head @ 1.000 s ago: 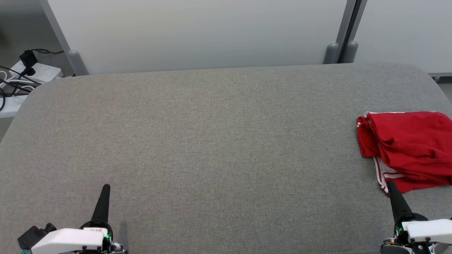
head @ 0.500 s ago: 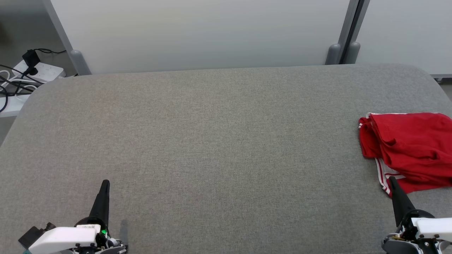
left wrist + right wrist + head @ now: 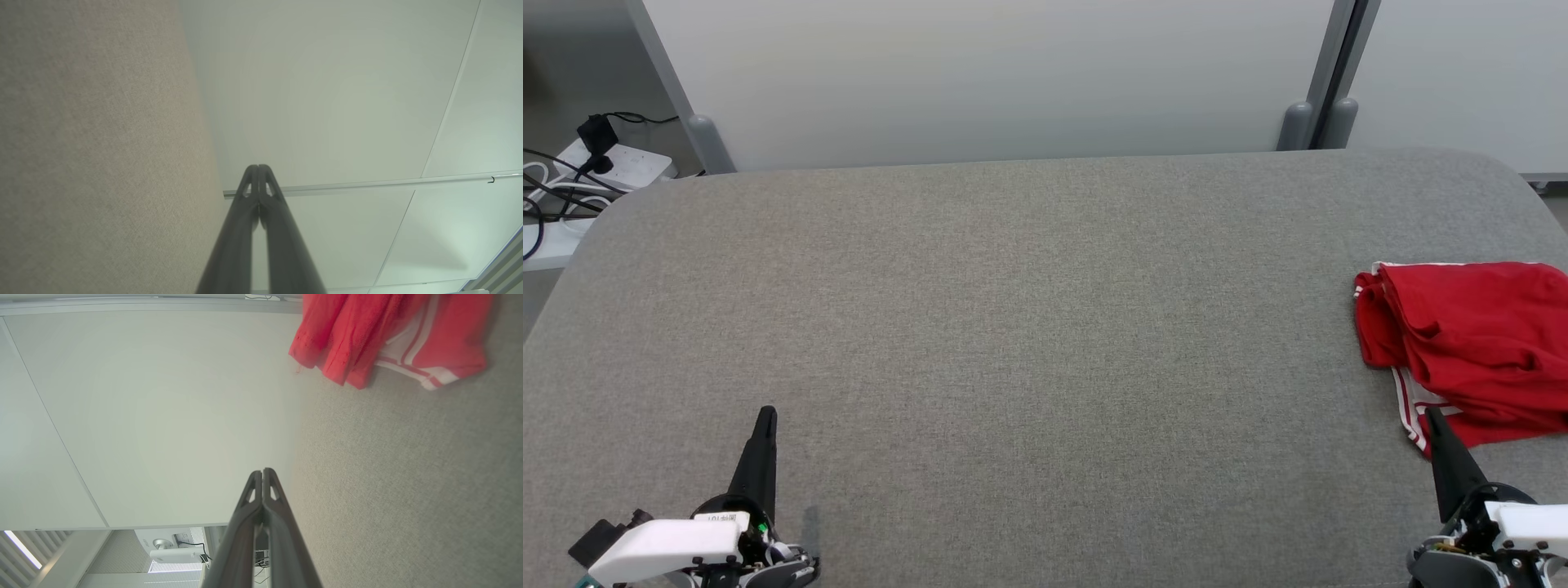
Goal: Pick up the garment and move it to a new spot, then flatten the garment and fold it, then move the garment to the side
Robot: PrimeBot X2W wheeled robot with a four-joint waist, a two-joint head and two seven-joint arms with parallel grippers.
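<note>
Over the last second very little changes. The whole head view slides a touch to the right, so the camera is turning slightly, and the small shift of the red garment (image 3: 1470, 343) in that view is the camera's doing, not the cloth's. The left gripper (image 3: 766, 413) creeps a little up the picture, and the right gripper (image 3: 1434, 413) shifts its pale body right and slightly up while its tip stays at the garment's near corner. Both pairs of fingers are pressed tip to tip and hold nothing, which both wrist views show plainly. The garment lies in a loose, rumpled bundle at the right edge of the grey padded table (image 3: 1013, 327), partly cut off by the frame, with white stripes showing along its near hem. With nothing gripped and the arms low at the near edge, this looks like a resting pose (either before the first pick or after the final set-aside; the frames do not settle which). Counted: one garment, two grippers, one table, one power strip (image 3: 625, 161) at far left.
</note>
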